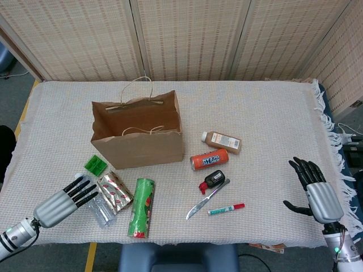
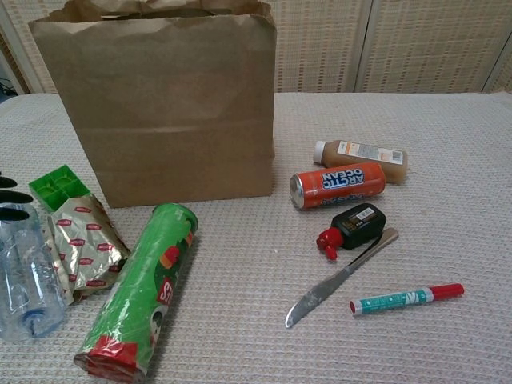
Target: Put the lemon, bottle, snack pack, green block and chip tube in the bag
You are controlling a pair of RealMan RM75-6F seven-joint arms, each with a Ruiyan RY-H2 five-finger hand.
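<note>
I've got my left hand [image 1: 63,202] low at the lower left of the head view, fingers stretched out straight and slightly apart, holding nothing — fingertips lying over the clear plastic bottle [image 1: 93,203]. My right hand [image 1: 315,190] sits far off at the lower right edge, fingers spread, nothing in it.

The bottle lies on its side at lower left, tight against the gold snack pack [image 1: 115,192], with the green block [image 1: 95,165] just above and the green chip tube [image 1: 141,215] to the right. The paper bag [image 1: 139,148] stands open, upper left of centre. I can't see a lemon on the cloth; whether it is in the bag I can't tell.

My worry — that bottle is round, thin and crinkly. If I close from this flat angle I reckon it rolls away or buckles, and the fingers may drag the snack pack along. The bag looks light too; a clipped rim on the way in could tip it.
</note>
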